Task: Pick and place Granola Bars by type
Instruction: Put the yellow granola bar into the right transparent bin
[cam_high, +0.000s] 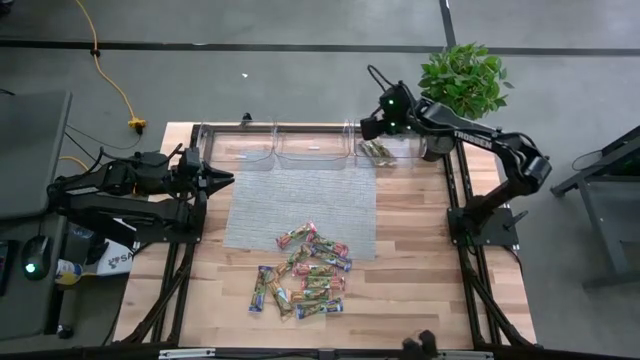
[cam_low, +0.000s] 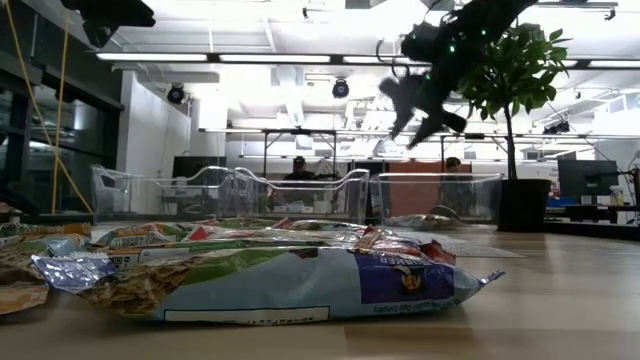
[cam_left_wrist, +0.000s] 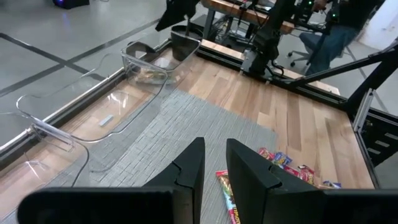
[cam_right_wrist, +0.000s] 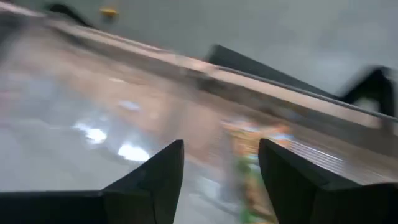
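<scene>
Several granola bars (cam_high: 305, 275) in shiny blue, red-pink and green-orange wrappers lie in a loose pile, partly on a grey mat and partly on the wood toward the near edge; the low view shows them close up (cam_low: 270, 270). Green-orange bars (cam_high: 377, 151) lie in the rightmost of the clear bins (cam_high: 300, 145) along the far edge. My right gripper (cam_high: 368, 125) hangs open above that bin and holds nothing; its wrist view shows a blurred bar (cam_right_wrist: 249, 168) below the fingers. My left gripper (cam_left_wrist: 214, 165) waits over the table's left edge with a narrow gap, pointing right.
The grey mat (cam_high: 300, 205) covers the table's middle. A potted plant (cam_high: 462, 80) stands at the far right corner, just behind the right arm. Bare wood (cam_high: 420, 250) lies right of the pile. People sit at desks beyond the table in the low view.
</scene>
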